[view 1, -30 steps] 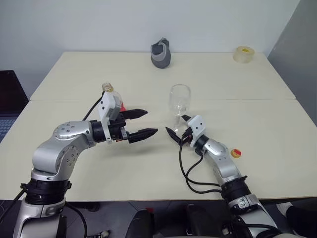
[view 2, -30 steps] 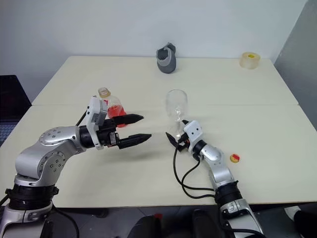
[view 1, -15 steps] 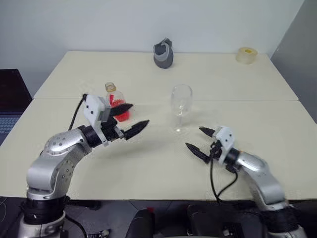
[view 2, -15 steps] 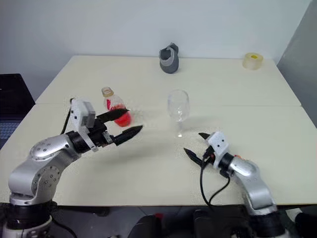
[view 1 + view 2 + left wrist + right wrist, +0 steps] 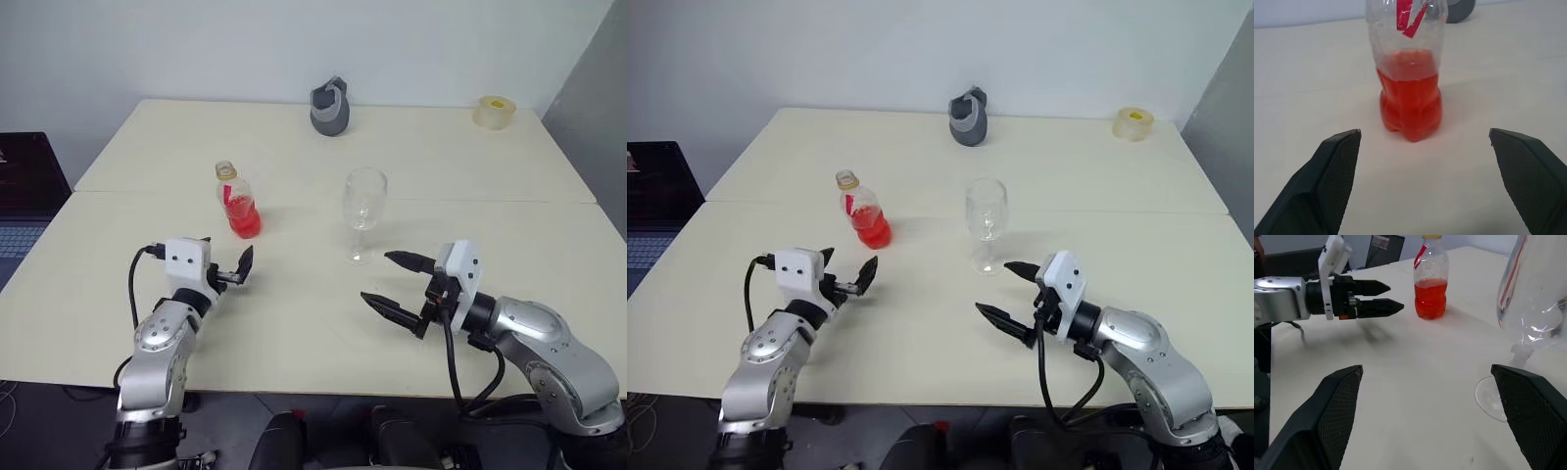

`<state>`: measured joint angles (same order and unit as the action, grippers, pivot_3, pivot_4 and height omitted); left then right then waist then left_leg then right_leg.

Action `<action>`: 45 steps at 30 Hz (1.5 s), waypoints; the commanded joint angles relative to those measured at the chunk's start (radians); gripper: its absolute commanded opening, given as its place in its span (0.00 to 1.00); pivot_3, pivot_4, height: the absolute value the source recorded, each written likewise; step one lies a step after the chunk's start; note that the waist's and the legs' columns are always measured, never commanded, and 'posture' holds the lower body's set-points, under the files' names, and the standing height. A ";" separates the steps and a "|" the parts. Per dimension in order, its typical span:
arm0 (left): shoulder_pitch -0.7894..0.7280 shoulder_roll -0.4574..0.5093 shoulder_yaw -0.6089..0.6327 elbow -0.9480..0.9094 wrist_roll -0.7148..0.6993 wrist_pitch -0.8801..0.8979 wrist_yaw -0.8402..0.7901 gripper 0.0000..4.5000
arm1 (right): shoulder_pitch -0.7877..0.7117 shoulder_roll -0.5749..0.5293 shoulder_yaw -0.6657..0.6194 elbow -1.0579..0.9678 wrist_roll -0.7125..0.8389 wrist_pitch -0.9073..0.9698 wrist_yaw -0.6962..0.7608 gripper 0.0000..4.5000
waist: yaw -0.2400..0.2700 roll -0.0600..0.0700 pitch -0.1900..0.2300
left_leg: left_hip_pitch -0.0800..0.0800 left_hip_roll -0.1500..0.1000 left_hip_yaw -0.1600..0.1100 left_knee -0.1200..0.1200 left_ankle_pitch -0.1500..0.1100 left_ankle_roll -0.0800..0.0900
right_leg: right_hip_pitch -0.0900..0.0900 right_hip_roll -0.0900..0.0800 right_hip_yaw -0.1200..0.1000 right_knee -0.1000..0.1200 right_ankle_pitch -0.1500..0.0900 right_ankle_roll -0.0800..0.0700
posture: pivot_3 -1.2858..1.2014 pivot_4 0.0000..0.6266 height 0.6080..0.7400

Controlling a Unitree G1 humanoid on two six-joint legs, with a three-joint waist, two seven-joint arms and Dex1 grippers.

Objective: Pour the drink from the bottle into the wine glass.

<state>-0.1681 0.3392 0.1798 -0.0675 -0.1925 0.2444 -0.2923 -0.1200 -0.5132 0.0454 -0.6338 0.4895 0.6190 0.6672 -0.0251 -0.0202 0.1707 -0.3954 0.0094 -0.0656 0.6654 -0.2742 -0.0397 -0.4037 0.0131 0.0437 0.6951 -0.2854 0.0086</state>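
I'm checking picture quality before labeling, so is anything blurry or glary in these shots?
Left wrist view: the bottle is soft, its top cut off by the frame. Right wrist view: the wine glass is smeared and blurred up close, while the left gripper looks sharp. Head views: even lighting, faint shadows on the table, no strong glare.

A bottle and a wine glass are carried mid-table. At the far edge, a grey object and a tape roll are seen.
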 commanded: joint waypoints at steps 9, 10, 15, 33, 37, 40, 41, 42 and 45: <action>-0.251 0.026 -0.009 0.378 0.062 -0.210 -0.024 1.00 | -0.016 -0.003 0.020 -0.077 0.014 0.001 -0.042 0.99 | -0.001 0.000 0.000 | 0.000 0.000 -0.001 0.000 0.000 0.000 | 0.000 0.000 -0.001 0.000 0.000 0.000 | 0.52 0.24 1.00; -0.271 0.025 -0.010 0.409 0.061 -0.224 -0.030 1.00 | -0.018 -0.003 0.021 -0.078 0.013 -0.001 -0.043 0.99 | -0.001 0.000 0.000 | 0.000 0.000 -0.001 0.000 0.000 0.000 | 0.000 0.000 -0.001 0.000 0.000 0.000 | 0.52 0.24 1.00; -0.359 0.019 -0.013 0.534 0.059 -0.268 -0.050 1.00 | -0.023 -0.003 0.022 -0.078 0.010 -0.004 -0.048 0.99 | -0.001 -0.001 0.000 | -0.001 0.000 -0.001 0.000 0.000 0.000 | 0.000 0.000 -0.002 0.000 0.000 0.000 | 0.52 0.24 1.00; -0.482 -0.005 -0.001 0.702 0.022 -0.318 -0.092 0.53 | -0.050 0.006 0.005 -0.076 0.021 -0.019 -0.058 1.00 | -0.001 -0.001 0.000 | -0.001 0.000 -0.001 0.000 0.000 0.000 | -0.001 0.000 -0.003 0.000 0.000 0.000 | 0.52 0.24 1.00; -0.449 -0.003 -0.003 0.587 -0.010 -0.260 -0.117 0.33 | -0.035 0.013 -0.009 -0.088 0.010 -0.063 -0.064 1.00 | -0.002 -0.001 0.000 | -0.001 0.000 -0.001 0.000 0.000 0.000 | -0.001 0.000 -0.003 0.000 0.000 0.000 | 0.52 0.24 1.00; -0.440 0.003 -0.022 0.496 -0.009 -0.212 -0.129 0.23 | -0.033 0.012 -0.027 -0.090 0.010 -0.083 -0.070 1.00 | -0.002 -0.001 0.000 | -0.002 0.000 -0.002 0.000 0.000 0.000 | -0.001 0.000 -0.002 0.000 0.000 0.000 | 0.52 0.24 1.00; -0.439 0.005 -0.031 0.468 -0.007 -0.196 -0.135 0.21 | -0.034 0.010 -0.034 -0.091 0.014 -0.083 -0.073 1.00 | -0.002 -0.001 0.000 | -0.002 0.000 -0.002 0.001 0.000 0.000 | -0.001 0.000 -0.002 0.000 0.000 0.000 | 0.52 0.24 1.00; -0.446 0.008 -0.042 0.441 -0.001 -0.179 -0.140 0.20 | -0.038 0.009 -0.041 -0.090 0.016 -0.081 -0.078 1.00 | -0.001 -0.001 0.000 | -0.002 0.000 -0.003 0.001 0.000 -0.001 | -0.001 0.000 -0.003 0.001 0.000 0.000 | 0.52 0.24 1.00; -0.488 0.024 -0.080 0.407 0.032 -0.161 -0.157 0.20 | -0.053 0.015 -0.050 -0.086 0.029 -0.074 -0.090 1.00 | -0.001 -0.001 0.000 | -0.002 0.000 -0.003 0.001 0.001 -0.001 | -0.001 0.000 -0.003 0.001 0.000 0.000 | 0.52 0.24 1.00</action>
<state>-0.6064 0.3443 0.1155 0.4014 -0.1765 0.0893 -0.4341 -0.1525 -0.5022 0.0196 -0.6793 0.4944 0.5564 0.5863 -0.0260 -0.0212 0.1706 -0.3979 0.0090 -0.0686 0.6666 -0.2736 -0.0407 -0.4047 0.0130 0.0411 0.6957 -0.2853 0.0086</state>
